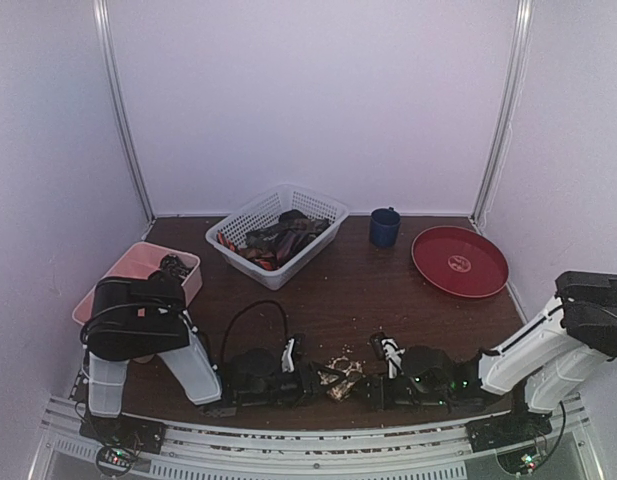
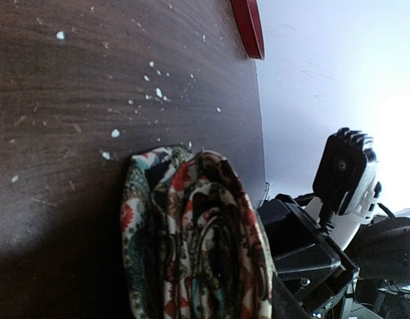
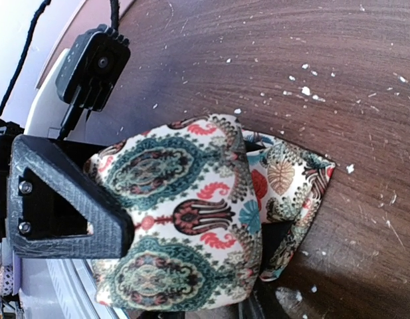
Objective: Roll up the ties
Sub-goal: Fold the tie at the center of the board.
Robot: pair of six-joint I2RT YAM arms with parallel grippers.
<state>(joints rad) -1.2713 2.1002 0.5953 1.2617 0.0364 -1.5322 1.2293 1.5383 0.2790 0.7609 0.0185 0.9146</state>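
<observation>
At the table (image 1: 388, 300) edge, right pincer (image 1: 374, 372) clamps the patterned tie (image 3: 191, 219); left pincer's (image 1: 310, 373) gap unclear.

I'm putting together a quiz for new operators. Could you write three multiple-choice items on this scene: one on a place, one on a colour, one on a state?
1. Where is the patterned tie? A in the pink tray; B on the table by its near edge; C on the red plate.
2. What colour is the mug? A blue; B yellow; C white.
3. How is the white basket? A empty; B tipped over; C upright, holding ties.

Answers: B, it lies bunched on the dark wood at the front; A, the mug is dark blue; C, the basket stands upright with dark and red ties piled inside.
</observation>
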